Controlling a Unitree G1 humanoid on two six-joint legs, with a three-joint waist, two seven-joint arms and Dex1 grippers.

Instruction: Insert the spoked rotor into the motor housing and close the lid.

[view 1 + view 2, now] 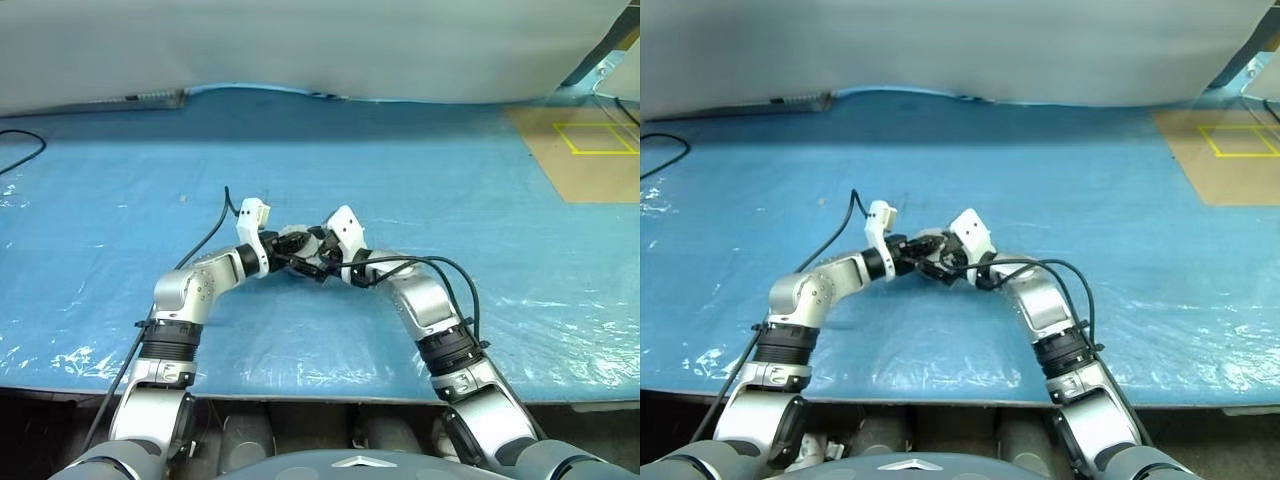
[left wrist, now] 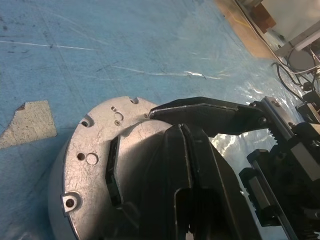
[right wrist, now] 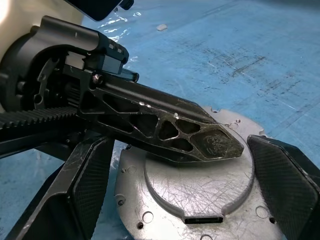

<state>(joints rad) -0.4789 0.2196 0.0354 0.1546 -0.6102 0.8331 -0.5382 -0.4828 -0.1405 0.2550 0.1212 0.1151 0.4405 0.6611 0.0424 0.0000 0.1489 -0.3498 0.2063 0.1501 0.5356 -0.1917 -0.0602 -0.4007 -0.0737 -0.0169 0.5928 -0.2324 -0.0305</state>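
Counted: two arms, two pairs of black fingers, one motor housing (image 2: pixel 82 167), one blue-covered bench (image 1: pixel 450 190).

From the head views, left to right: a black cable (image 1: pixel 22 150) at the bench's far left edge; the left gripper (image 1: pixel 288 246) and the right gripper (image 1: pixel 316 256) meeting tip to tip at the middle of the bench; a brown board (image 1: pixel 590 160) with a yellow square at the far right. Housing mostly hidden there behind the two wrists.

Plainer in the wrist views: housing as a thick round grey puck, smooth scratched face towards the cameras, with a raised round centre, one rectangular slot and small screw holes around the rim. Lifted or resting on the bench: cannot tell. In the left wrist view also a pale torn patch (image 2: pixel 30 125) on the blue cover beside the puck.

Left fingers (image 2: pixel 170 165) pressed together with no gap, lying flat across the raised centre and touching it, nothing between them. Right fingers (image 3: pixel 282 175) spread wide, one on either side of the puck's face, straddling the left pair.
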